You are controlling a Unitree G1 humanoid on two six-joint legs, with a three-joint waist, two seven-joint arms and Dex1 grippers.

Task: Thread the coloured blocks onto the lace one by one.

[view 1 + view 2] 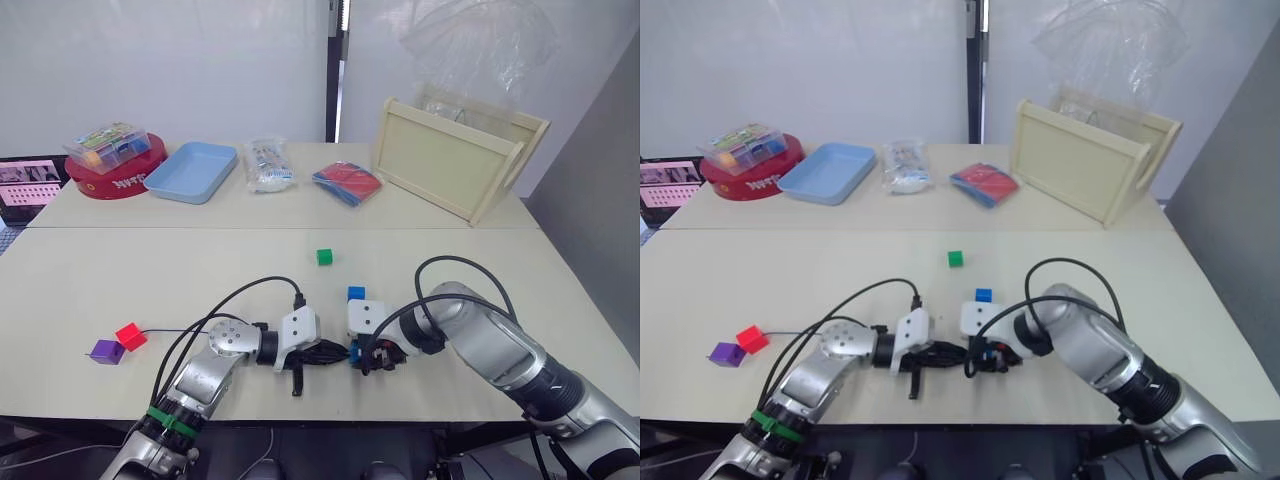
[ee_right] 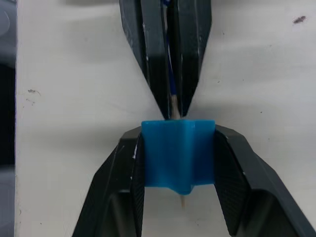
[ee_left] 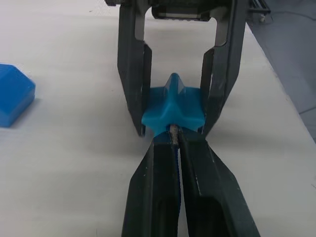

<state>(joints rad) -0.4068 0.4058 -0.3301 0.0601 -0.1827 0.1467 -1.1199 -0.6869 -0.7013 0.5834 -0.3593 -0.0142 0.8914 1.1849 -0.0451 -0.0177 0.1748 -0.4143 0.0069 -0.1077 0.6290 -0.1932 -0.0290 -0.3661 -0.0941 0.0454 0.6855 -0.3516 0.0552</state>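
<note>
My right gripper [image 2: 177, 132] is shut on a light blue block [image 2: 178, 153], just above the table near its front edge. My left gripper [image 3: 173, 140] meets it head-on, shut on the lace [image 3: 174, 132] just behind its pale tip. That tip [image 2: 183, 200] pokes out of the block's far side. The darker blue block [image 1: 356, 293] lies just behind the grippers, and the green block [image 1: 323, 257] farther back. To the left lie the red block [image 1: 130, 336] and the purple block [image 1: 106, 351], with the thin blue lace [image 1: 175, 330] running from the red one toward my left arm.
Black cables [image 1: 250, 292] loop over the table by both wrists. Along the far table stand a red tin with a clear box of pieces [image 1: 112, 160], a light blue tray [image 1: 192, 172], a plastic bag [image 1: 268, 165], a red-blue packet [image 1: 347, 184] and a wooden tray [image 1: 455, 160].
</note>
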